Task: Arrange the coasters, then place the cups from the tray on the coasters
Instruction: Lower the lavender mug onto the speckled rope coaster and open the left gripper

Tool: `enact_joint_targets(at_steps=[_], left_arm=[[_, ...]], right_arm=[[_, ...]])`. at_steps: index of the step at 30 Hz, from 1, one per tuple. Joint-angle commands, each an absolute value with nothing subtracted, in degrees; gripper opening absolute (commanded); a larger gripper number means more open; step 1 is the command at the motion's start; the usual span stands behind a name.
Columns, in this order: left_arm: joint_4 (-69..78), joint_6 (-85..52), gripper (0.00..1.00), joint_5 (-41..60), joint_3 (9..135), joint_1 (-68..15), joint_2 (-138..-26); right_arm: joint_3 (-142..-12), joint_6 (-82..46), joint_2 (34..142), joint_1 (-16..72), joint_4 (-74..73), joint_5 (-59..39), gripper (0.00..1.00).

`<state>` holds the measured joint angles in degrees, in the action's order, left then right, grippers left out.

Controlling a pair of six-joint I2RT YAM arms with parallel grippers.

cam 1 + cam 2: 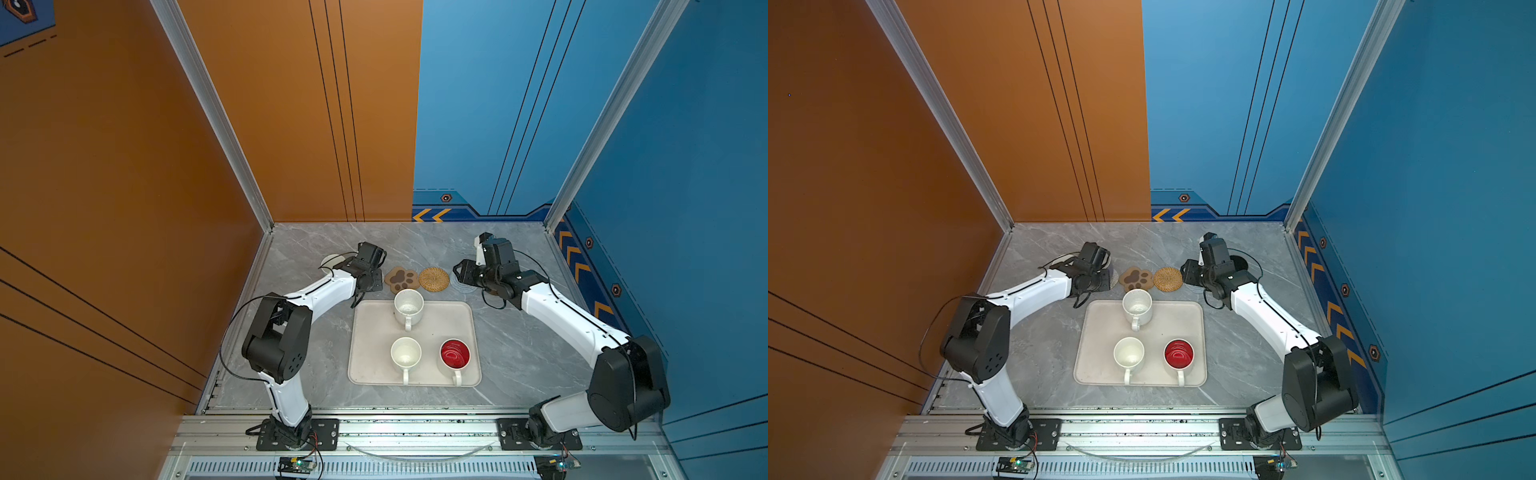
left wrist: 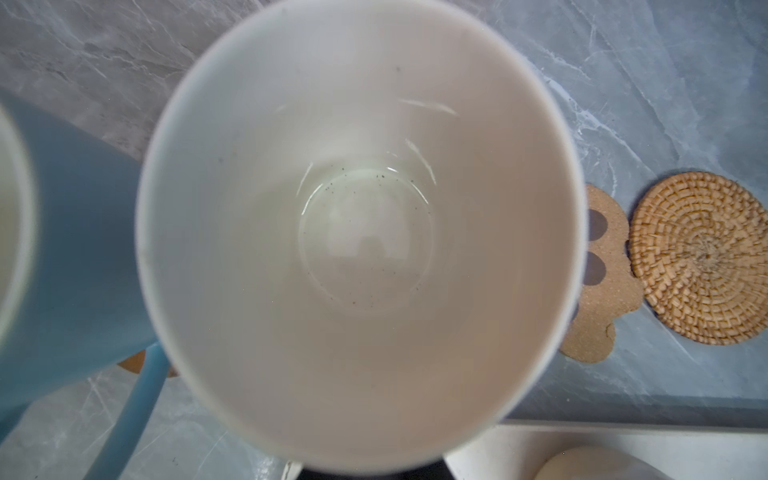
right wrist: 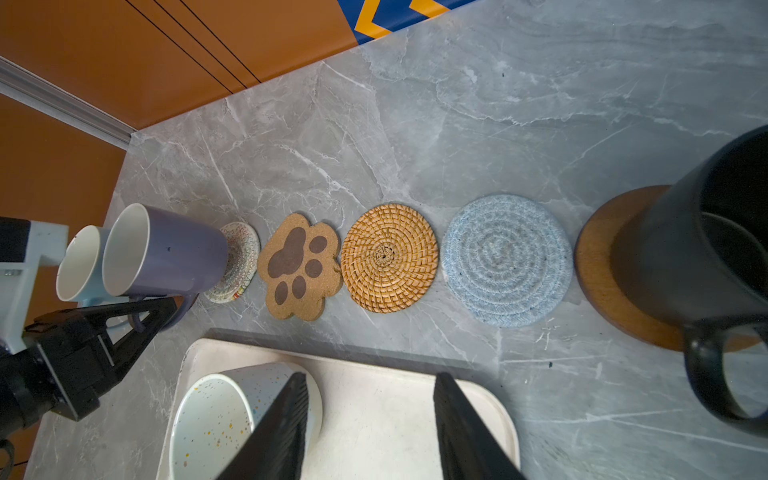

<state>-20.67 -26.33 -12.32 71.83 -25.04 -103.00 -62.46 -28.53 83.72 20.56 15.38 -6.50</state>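
Six coasters lie in a row behind the tray [image 1: 374,332]: one under the light blue cup, white woven [image 3: 237,270], paw [image 3: 299,266], rattan [image 3: 388,257], grey-blue woven [image 3: 507,259] and a brown disc [image 3: 602,270]. The lilac cup [image 3: 174,253] stands on the white woven one, and my left gripper [image 3: 158,311] is shut at its handle. Beside it stands the light blue cup [image 2: 75,249]. The black cup [image 3: 706,249] sits on the brown disc. My right gripper [image 3: 372,378] hangs open and empty over the tray's back edge. Three cups stand on the tray: speckled white [image 1: 408,307], white [image 1: 406,353] and red-inside [image 1: 455,354].
Orange wall [image 1: 124,208] closes the left side and blue wall [image 1: 665,187] the right, close to the outer coasters. Grey marble table [image 1: 519,353] shows on either side of the tray. A metal rail [image 1: 415,428] with both arm bases runs along the front edge.
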Motion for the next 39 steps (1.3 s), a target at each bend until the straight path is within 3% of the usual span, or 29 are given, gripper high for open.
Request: enact_joint_targets(at_steps=[1, 32, 39], left_arm=[[-18.11, -25.28, 0.0, -11.66, 74.29, -24.28, -103.68], [-20.3, -26.45, 0.0, -10.97, 75.41, -23.38, -107.97], [-21.25, -26.78, 0.26, -10.81, 75.67, -23.86, -108.02]], right_arm=[[-61.58, -28.21, 81.74, 20.01, 15.28, -7.51, 0.48], [-60.92, -28.21, 81.3, 19.18, 15.44, -7.77, 0.48], [-60.97, -28.3, 81.22, 19.16, 15.38, -7.8, 0.48]])
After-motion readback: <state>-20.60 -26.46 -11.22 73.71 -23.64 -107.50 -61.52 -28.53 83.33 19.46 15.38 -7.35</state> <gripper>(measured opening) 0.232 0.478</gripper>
